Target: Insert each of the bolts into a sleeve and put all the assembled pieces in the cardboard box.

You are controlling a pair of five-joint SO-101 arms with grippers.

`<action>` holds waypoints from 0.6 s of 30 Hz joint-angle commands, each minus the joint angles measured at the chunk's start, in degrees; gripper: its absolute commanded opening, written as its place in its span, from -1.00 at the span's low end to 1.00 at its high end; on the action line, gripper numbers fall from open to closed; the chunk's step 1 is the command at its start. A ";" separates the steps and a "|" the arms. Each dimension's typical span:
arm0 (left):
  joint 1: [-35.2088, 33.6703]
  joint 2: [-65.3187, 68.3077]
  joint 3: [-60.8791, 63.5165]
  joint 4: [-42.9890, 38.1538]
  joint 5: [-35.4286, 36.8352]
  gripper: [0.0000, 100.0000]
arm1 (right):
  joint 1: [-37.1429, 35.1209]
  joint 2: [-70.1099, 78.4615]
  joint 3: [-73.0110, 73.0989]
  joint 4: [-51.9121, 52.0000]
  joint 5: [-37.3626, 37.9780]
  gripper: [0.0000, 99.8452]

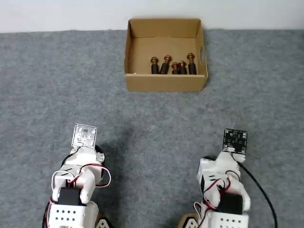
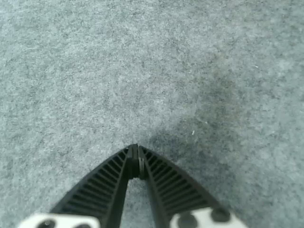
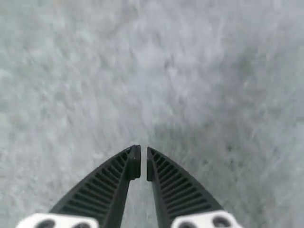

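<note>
The cardboard box (image 1: 164,81) stands at the far middle of the grey carpeted table. Inside it, along the near wall, lie several assembled pieces (image 1: 173,65): black sleeves with copper-coloured bolt heads sticking out. Both arms are folded back at the near edge, the left arm (image 1: 83,164) and the right arm (image 1: 228,166), far from the box. In the left wrist view my left gripper (image 2: 136,154) is shut with nothing in it, its tips touching just over bare carpet. My right gripper (image 3: 143,161) is shut and holds nothing, a thin slit between its tips, over carpet.
Grey carpet (image 1: 156,128) covers the whole table between the arms and the box. A pale wall (image 1: 61,14) runs behind the box. No loose bolts or sleeves lie on the carpet in view.
</note>
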 commanded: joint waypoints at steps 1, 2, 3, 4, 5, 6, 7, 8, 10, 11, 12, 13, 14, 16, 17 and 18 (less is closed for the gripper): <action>-0.18 -0.53 -0.22 -1.32 -0.70 -0.99 | 0.40 -0.31 2.99 -1.01 -0.88 -0.98; -0.18 -0.53 -0.22 -1.32 -0.70 -0.99 | 0.48 -0.13 3.52 -0.48 -0.88 -0.98; -0.18 -0.53 -0.22 -1.32 -0.70 -0.99 | 0.40 -0.22 3.43 -0.48 -0.88 -0.98; -0.18 -0.53 -0.22 -1.32 -0.70 -0.99 | 0.48 -0.22 3.43 -0.48 -0.88 -0.98; -0.18 -0.53 -0.22 -1.32 -0.70 -0.99 | 0.48 -0.22 3.43 -0.48 -0.88 -0.98; -0.18 -0.53 -0.22 -1.32 -0.70 -0.99 | 0.48 -0.22 3.43 -0.48 -0.88 -0.98; -0.18 -0.53 -0.22 -1.32 -0.70 -0.99 | 0.48 -0.22 3.43 -0.48 -0.88 -0.98; -0.18 -0.53 -0.22 -1.32 -0.70 -0.99 | 0.48 -0.22 3.43 -0.48 -0.88 -0.98; -0.18 -0.53 -0.22 -1.32 -0.70 -0.99 | 0.48 -0.22 3.43 -0.40 -0.88 -0.98; -0.18 -0.53 -0.22 -1.32 -0.70 -0.99 | 0.57 -0.22 3.43 -0.40 -0.88 -0.98; -0.18 -0.53 -0.22 -1.32 -0.70 -0.99 | 0.57 -0.22 3.43 -0.40 -0.88 -0.98; -0.18 -0.53 -0.22 -1.32 -0.70 -0.99 | 0.57 -0.22 3.43 -0.40 -0.88 -0.98; -0.18 -0.53 -0.22 -1.32 -0.70 -0.99 | 0.40 -0.22 3.43 -0.40 -0.88 -0.98; -0.18 -0.53 -0.22 -1.32 -0.70 -0.99 | 0.13 -0.22 3.43 -0.40 -0.88 -0.98; -0.18 -0.53 -0.22 -1.32 -0.70 -0.99 | 0.13 -0.22 3.43 -0.40 -0.88 -0.98; -0.18 -0.53 -0.22 -1.32 -0.70 -0.99 | 0.13 -0.22 3.43 -0.40 -0.79 -0.98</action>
